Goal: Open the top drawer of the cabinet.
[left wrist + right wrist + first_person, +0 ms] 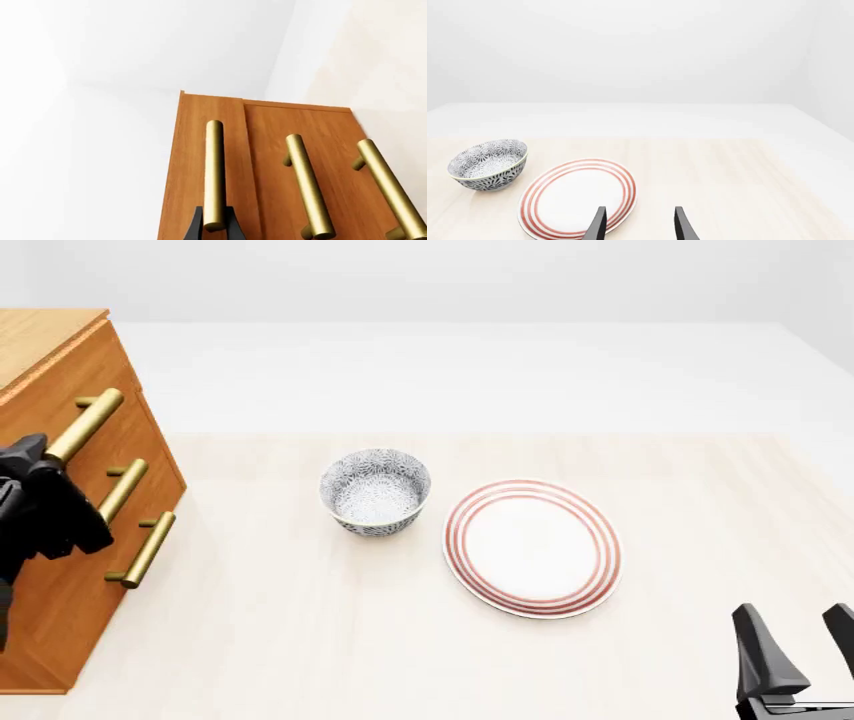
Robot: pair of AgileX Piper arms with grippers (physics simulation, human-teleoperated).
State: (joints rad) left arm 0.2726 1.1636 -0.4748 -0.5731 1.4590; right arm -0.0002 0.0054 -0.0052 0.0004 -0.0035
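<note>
The orange-brown cabinet (pixel 60 590) stands at the table's left edge with three brass bar handles. The top drawer (pixel 192 160) is the uppermost; in the left wrist view its front stands a little proud of the two lower fronts. Its brass handle (pixel 83 425) also shows in the left wrist view (pixel 213 165). My left gripper (pixel 40 468) is shut on that handle near its end, with a black finger on each side (pixel 213 224). My right gripper (pixel 798 645) is open and empty low at the near right, and also shows in the right wrist view (pixel 637 222).
A blue-patterned bowl (pixel 375 492) stands mid-table, and a white plate with red rings (pixel 534 547) lies to its right. Both show in the right wrist view, the bowl (pixel 488 164) and the plate (pixel 577 197). The middle handle (pixel 123 490) and lower handle (pixel 147 548) sit below my left gripper.
</note>
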